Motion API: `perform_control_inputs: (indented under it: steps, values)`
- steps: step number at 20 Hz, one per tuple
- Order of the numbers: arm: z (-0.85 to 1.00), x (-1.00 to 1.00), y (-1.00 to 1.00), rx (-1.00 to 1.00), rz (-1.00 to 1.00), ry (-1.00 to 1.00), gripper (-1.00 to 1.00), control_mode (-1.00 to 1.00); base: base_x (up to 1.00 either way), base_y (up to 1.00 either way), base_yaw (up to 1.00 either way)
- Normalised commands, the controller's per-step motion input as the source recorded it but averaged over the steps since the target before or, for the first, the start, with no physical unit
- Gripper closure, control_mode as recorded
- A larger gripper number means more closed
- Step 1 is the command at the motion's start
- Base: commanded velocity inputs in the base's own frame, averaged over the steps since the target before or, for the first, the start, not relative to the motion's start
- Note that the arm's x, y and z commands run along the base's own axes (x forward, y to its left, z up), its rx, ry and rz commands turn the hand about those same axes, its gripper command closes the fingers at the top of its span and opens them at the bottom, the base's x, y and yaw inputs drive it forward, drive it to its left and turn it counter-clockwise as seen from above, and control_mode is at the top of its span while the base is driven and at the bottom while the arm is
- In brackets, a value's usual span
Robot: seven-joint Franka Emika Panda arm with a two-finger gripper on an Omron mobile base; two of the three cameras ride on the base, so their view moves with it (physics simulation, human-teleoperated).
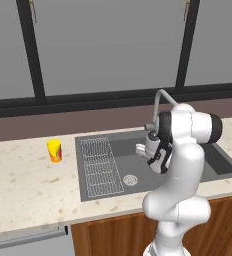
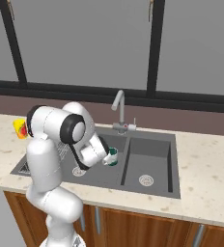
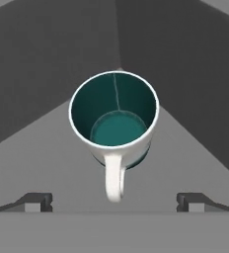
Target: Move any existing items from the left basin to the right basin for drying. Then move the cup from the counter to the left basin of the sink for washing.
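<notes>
Hand view: the gripper (image 3: 114,202), its 2 dark fingertips spread wide apart, hangs above an upright white, teal-lined mug (image 3: 114,118) on the wide dark grey left basin (image 3: 47,163) floor.

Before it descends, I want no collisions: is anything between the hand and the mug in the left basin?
Nothing visible: the open hand hovers directly above the white, teal-lined mug, upright on the wide dark grey basin floor.

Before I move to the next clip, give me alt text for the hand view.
A white mug with a teal inside stands upright on the dark grey floor of the left basin, seen from above, its handle pointing toward the camera. The gripper hangs over it with jaws wide open, one on each side of the handle, touching nothing.
</notes>
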Motion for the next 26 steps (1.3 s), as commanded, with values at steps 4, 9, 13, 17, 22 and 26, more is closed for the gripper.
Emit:
perform_control_inputs:
  steps: [4,9,13,17,22,26]
  values:
    - [-0.29,0.08,-0.03,0.0,-0.01,0.01,-1.0,-1.0,0.0,0.0,0.0]
    - [-0.24,0.03,-0.02,0.0,0.0,0.0,-1.0,-1.0,0.0,0.0,0.0]
    - [-0.17,0.03,0.0,0.0,0.0,0.0,-1.0,-1.0,0.0,0.0,0.0]
    - [-0.15,0.06,0.0,0.0,0.0,0.0,-1.0,-1.0,0.0,0.0,0.0]
    - [-0.1,0.03,0.0,0.0,0.0,0.0,1.0,-1.0,0.0,0.0,0.0]
    - [-0.02,0.0,0.0,0.0,0.0,0.0,1.0,-1.0,0.0,0.0,0.0]
